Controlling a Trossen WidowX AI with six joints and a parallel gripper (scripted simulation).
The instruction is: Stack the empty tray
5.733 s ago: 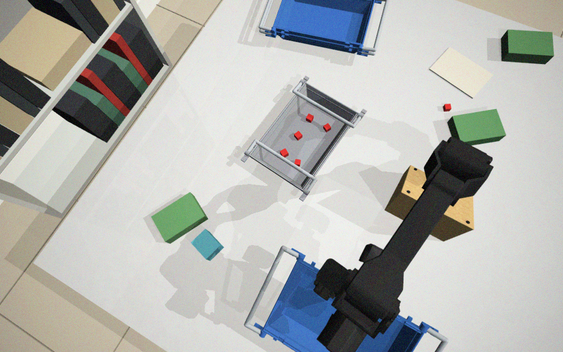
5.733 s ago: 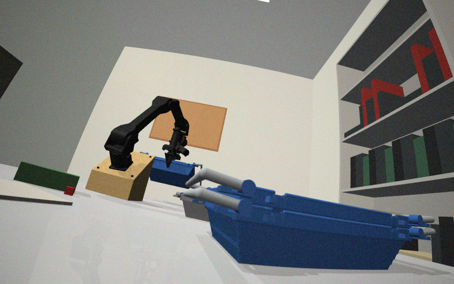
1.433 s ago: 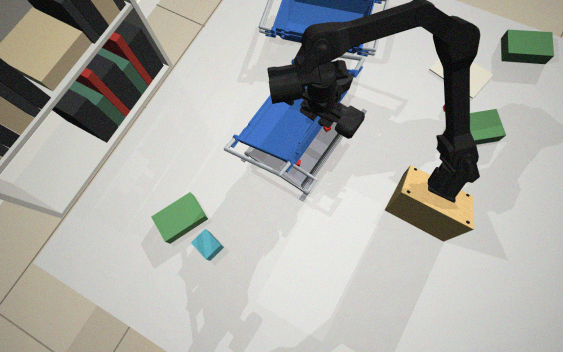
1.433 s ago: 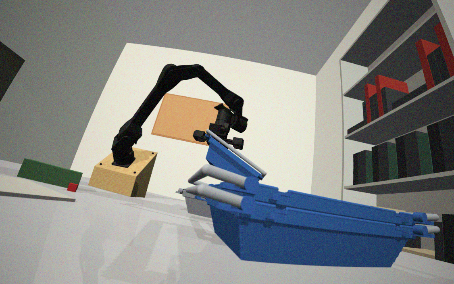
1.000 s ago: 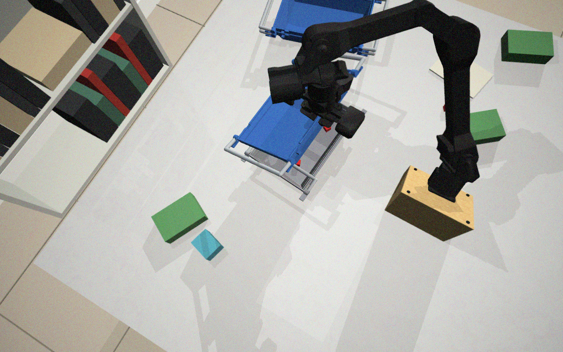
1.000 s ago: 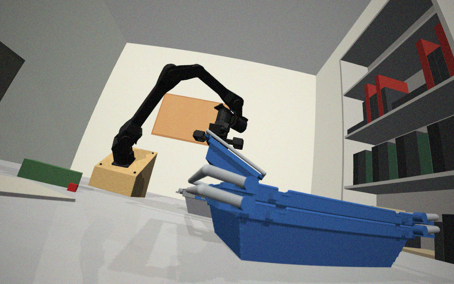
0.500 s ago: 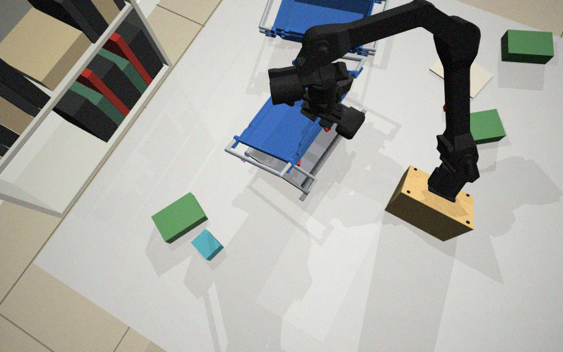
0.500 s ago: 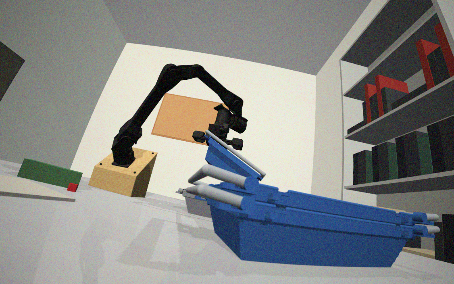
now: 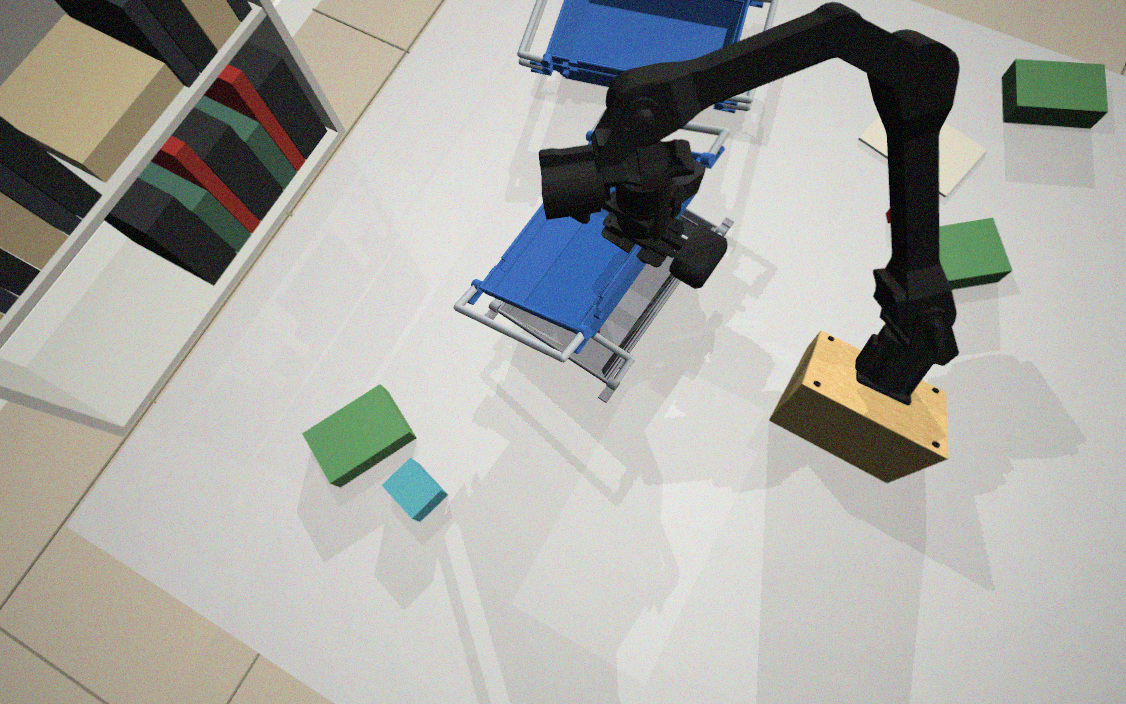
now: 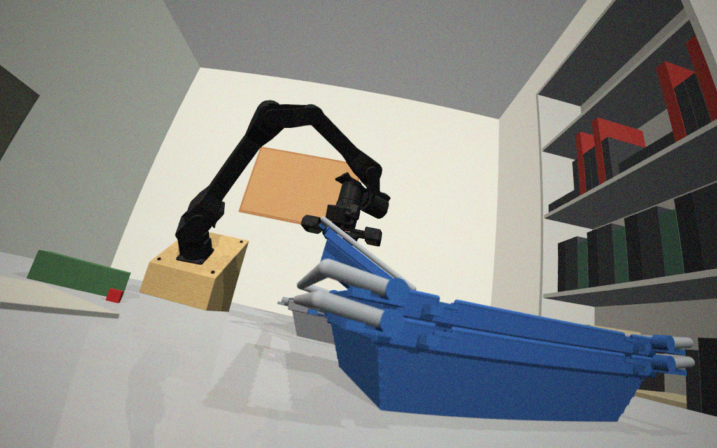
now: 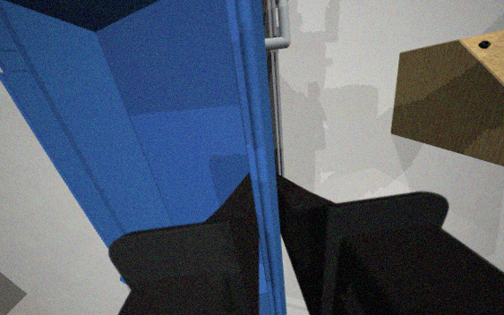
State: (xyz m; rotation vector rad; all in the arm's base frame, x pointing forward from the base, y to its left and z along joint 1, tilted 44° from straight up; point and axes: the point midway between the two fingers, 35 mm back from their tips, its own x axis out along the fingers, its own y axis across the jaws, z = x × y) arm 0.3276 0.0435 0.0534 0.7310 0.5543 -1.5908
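My gripper (image 9: 650,255) (image 10: 343,233) (image 11: 260,177) is shut on one long side wall of the empty blue tray (image 9: 550,271) (image 10: 340,251) (image 11: 187,134). It holds this tray up over the loaded grey tray (image 9: 653,292) (image 10: 312,329). In the exterior view the blue tray's upper edge slopes down to the right; I cannot tell how level it is. The grey tray's near wire bar (image 9: 620,350) reaches inward from its end and goes under the blue tray. Its far bar is hidden in the top view, and nearly all the load is hidden too. Contact between blue tray and bars cannot be seen.
Two stacked blue trays (image 9: 637,43) (image 10: 489,372) with bars stand behind. Green blocks (image 9: 357,432) (image 9: 1053,91) (image 9: 974,249), a cyan block (image 9: 410,485) and a cream plate (image 9: 952,157) (image 10: 32,297) lie around. The arm stands on a wooden base (image 9: 847,428) (image 10: 180,284).
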